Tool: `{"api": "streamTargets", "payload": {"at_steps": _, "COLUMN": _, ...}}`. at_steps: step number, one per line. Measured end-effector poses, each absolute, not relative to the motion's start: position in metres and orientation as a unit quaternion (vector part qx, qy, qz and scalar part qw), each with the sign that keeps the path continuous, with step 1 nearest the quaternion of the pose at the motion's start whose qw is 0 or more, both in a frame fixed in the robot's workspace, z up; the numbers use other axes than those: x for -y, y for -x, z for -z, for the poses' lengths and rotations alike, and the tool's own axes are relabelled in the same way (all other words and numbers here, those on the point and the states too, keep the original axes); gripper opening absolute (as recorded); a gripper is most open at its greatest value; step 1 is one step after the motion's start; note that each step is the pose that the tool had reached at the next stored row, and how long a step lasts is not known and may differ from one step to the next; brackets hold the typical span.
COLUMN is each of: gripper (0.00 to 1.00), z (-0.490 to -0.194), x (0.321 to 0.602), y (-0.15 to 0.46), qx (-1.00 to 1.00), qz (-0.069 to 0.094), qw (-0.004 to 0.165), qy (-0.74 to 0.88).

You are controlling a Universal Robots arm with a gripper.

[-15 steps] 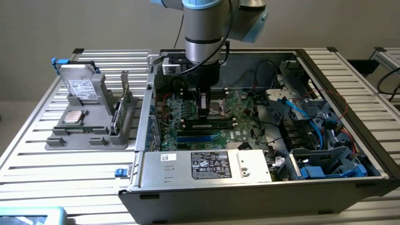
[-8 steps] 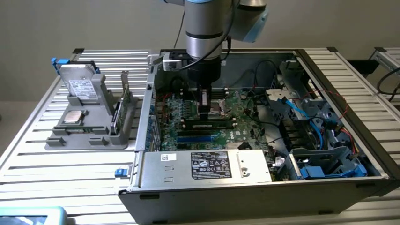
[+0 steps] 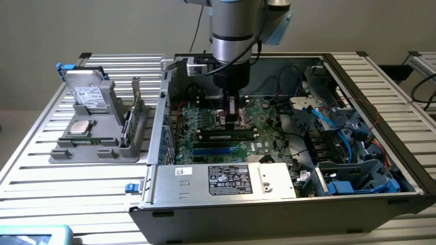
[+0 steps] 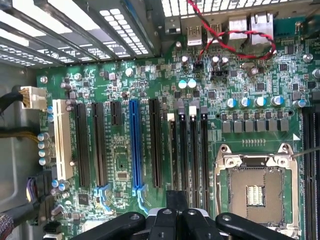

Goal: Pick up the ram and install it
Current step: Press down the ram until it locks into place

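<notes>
A ram, a long green stick with black chips, stands on edge in a black memory slot on the motherboard, inside the open computer case. My gripper hangs just behind it, a little above the board. In the wrist view my gripper is shut, its black fingers pressed together above the long expansion slots beside the empty processor socket. I see no green stick between the fingers.
A grey holder on the slatted table at the exterior view's left carries a silver processor chip and an upright green board. Case walls, the power supply, a drive cage and loose cables surround the board.
</notes>
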State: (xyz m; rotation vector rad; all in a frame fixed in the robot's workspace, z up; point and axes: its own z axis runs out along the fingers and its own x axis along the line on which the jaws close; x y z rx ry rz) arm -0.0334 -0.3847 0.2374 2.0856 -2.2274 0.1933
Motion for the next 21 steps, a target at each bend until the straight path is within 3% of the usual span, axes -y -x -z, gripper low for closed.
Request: {"api": "streamTargets", "payload": {"at_steps": 21, "gripper": 0.11, "z": -0.2366, "x": 0.3856, "y": 0.0309, "qx": 0.776, "qz": -0.059, "qw": 0.047, "qy": -0.626}}
